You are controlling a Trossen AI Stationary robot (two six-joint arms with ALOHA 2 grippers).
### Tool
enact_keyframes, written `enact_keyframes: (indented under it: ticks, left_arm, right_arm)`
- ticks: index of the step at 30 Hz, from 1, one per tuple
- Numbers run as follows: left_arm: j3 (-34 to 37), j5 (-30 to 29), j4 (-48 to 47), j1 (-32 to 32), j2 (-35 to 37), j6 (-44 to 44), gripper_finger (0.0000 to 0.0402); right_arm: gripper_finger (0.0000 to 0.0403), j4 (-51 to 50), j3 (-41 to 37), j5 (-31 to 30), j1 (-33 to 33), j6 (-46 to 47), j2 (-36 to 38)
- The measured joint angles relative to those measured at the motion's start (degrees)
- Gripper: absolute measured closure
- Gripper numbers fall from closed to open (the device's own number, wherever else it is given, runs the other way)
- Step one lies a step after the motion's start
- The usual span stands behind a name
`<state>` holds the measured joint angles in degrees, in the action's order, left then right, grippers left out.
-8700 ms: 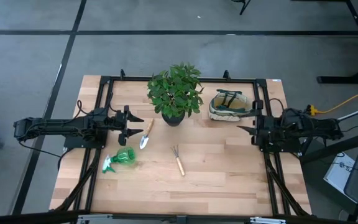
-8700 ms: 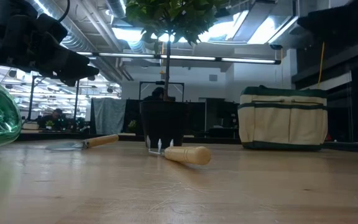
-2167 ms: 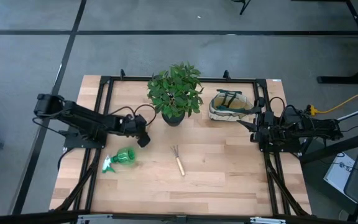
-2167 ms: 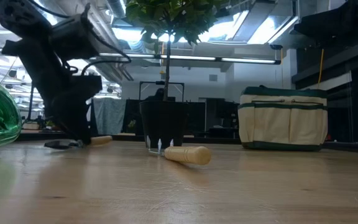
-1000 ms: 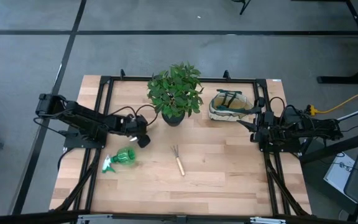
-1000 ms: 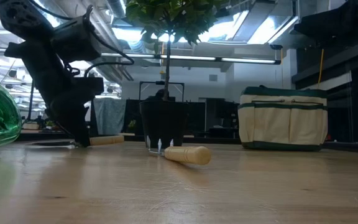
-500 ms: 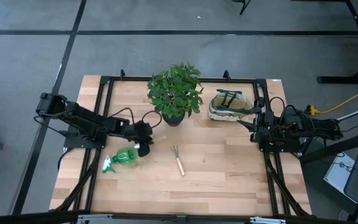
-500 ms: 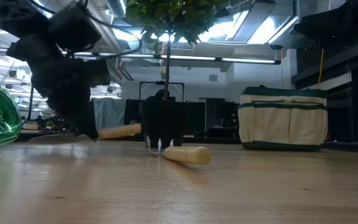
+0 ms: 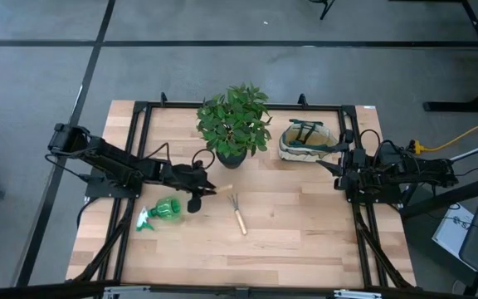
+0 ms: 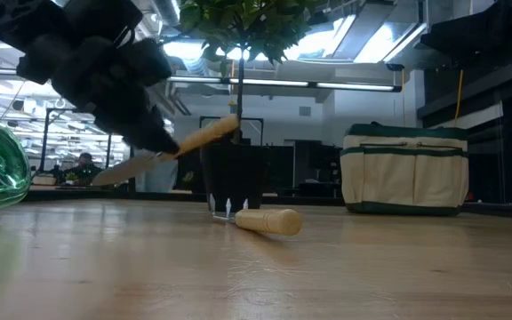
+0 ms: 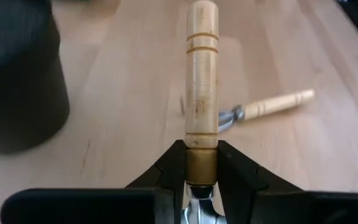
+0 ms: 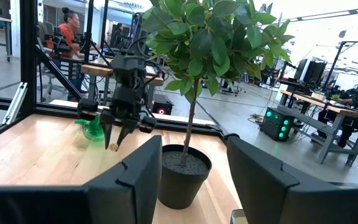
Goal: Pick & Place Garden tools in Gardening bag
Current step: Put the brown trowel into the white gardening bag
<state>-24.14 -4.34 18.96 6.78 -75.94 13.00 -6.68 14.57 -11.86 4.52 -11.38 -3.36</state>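
My left gripper (image 9: 196, 193) is shut on the wooden-handled silver trowel (image 10: 185, 142), above the table in front of the black plant pot (image 9: 231, 156). The green spray bottle (image 9: 160, 212) lies on its side just left of and nearer than the gripper. The pronged hand rake (image 9: 237, 214) lies flat at the table's middle. The cream gardening bag (image 9: 305, 141) stands at the far right. Beside it my right gripper (image 9: 338, 170) waits open with nothing in it. No pruning shears show. My left gripper pinches the trowel between its two fingers (image 11: 173, 171) at the dark collar (image 11: 202, 163) where the wooden handle meets the metal neck. The handle runs on forward past the fingertips. The trowel hangs clear of the table, tilted, handle end (image 10: 225, 126) up and blade (image 10: 114, 173) lower.
The leafy plant (image 9: 233, 120) in its pot stands at the far middle, close behind the left gripper. A black frame (image 9: 139, 108) runs along the table's far and side edges. Bare wood (image 9: 305, 241) lies at the near right.
My left gripper has shut on the trowel, then risen and moved a little toward the table's right and near edges. The trowel has come off the table and tipped: its handle end now points up and right, its blade hangs lower.
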Motion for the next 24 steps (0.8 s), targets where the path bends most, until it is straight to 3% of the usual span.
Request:
enact_keyframes:
  ticks: [7,24]
  left_arm:
    - [-0.2,0.0,7.3,0.0,0.0,-6.3,0.0337]
    - [-11.9,-0.1,4.0,-0.2,0.0,-25.2,0.0337]
  right_arm:
    - [0.0217,0.0,0.0,0.0,0.0,0.0,0.0]
    - [0.0217,0.0,0.0,0.0,0.0,0.0,0.0]
